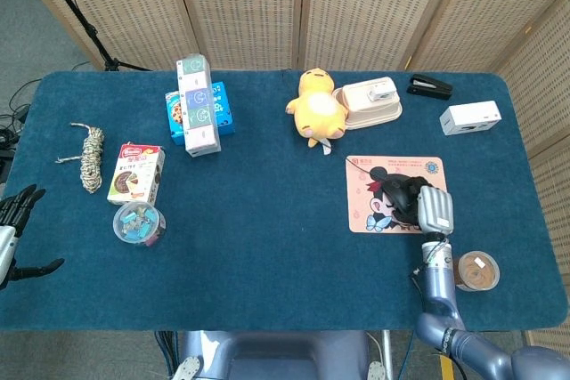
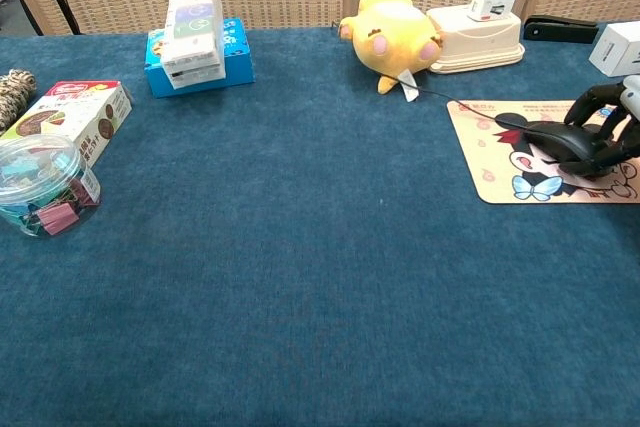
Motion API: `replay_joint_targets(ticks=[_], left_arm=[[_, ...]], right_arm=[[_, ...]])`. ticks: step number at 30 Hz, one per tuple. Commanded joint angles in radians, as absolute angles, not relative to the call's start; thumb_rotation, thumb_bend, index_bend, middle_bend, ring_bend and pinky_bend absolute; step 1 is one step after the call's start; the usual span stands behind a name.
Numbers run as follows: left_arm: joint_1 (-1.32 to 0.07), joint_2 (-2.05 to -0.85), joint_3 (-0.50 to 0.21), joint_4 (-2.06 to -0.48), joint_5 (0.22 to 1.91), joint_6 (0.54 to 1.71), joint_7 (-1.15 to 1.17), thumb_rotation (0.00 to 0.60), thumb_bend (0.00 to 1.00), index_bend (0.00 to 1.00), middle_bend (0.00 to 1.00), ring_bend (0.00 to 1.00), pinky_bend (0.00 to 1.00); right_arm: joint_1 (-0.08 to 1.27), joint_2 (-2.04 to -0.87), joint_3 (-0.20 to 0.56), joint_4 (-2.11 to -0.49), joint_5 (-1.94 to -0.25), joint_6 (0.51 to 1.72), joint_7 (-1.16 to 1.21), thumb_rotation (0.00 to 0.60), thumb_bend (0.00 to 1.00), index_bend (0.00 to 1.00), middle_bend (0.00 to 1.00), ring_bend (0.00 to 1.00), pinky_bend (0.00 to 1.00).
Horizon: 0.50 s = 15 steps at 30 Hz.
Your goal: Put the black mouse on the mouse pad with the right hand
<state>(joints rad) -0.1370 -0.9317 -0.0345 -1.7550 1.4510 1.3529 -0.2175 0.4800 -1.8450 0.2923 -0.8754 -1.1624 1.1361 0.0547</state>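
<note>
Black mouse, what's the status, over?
Right hand holds black mouse, down on mouse pad. Left hand idle, open. Nothing in the way.

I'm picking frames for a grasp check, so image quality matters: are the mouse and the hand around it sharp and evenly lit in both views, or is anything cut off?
Head view: light is even and soft, with no glare; the black mouse is small and merges with the right hand. Chest view: the mouse on the mouse pad is sharp, but the frame edge crops the right hand.

mouse (image 2: pixel 560 139): black | mouse pad (image 1: pixel 363 209): peach, cartoon girl print | table (image 1: pixel 267 220): dark blue | plush toy (image 1: pixel 318 109): yellow
</note>
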Motion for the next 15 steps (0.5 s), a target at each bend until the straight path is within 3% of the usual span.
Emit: replay_joint_targets(ticks=[1, 5, 10, 15], left_arm=[[-0.137, -0.932, -0.035, -1.755, 1.45, 1.353, -0.219, 0.6, 0.0, 0.0, 0.0, 0.0, 0.0], [-0.137, -0.931, -0.034, -1.756, 1.452, 1.353, -0.22, 0.6, 0.0, 0.0, 0.0, 0.0, 0.0], [-0.136, -0.93, -0.033, -1.755, 1.456, 1.357, -0.224, 0.6, 0.0, 0.0, 0.0, 0.0, 0.0], [-0.133, -0.926, -0.034, -1.752, 1.457, 1.361, -0.237, 0.6, 0.0, 0.0, 0.0, 0.0, 0.0]], right_arm=[[0.474, -1.83, 0.281, -0.907, -1.174, 1.116, 0.082, 0.6, 0.43, 0.32, 0.37, 0.36, 0.39], [0.466, -1.802, 0.269, -0.966, -1.183, 1.107, 0.079, 0.6, 0.2, 0.16, 0.21, 0.22, 0.31], [0.459, -1.789, 0.269, -1.031, -1.179, 1.122, 0.043, 0.6, 0.18, 0.12, 0.12, 0.16, 0.28], [0.456, -1.784, 0.272, -1.074, -1.185, 1.15, 0.009, 0.6, 0.16, 0.08, 0.01, 0.02, 0.11]])
